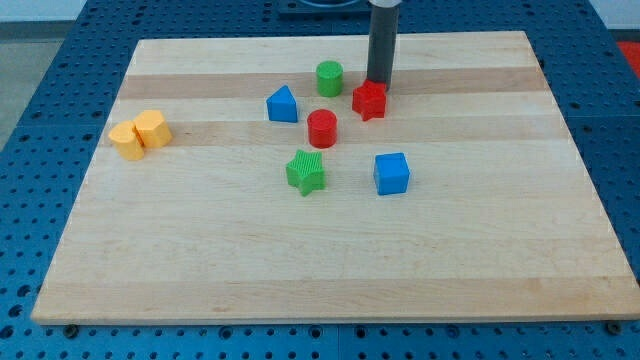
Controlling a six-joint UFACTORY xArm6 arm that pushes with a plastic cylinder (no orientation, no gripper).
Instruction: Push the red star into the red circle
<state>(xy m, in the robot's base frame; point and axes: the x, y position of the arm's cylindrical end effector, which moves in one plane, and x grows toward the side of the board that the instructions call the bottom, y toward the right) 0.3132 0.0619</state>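
Red star (pixel 369 100) sits just to the view's right of the red circle (pixel 322 128), slightly higher. My tip (pixel 379 82) touches the star's upper right edge; a bare rod, no jaws. Best to push steadily down-left through the star's middle. No writing visible.

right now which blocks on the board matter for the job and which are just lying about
For the job:
red star
red circle
my tip, just above the star toward the view's top

Lying about:
green circle
blue triangle
green star
blue cube
two yellow blocks, touching
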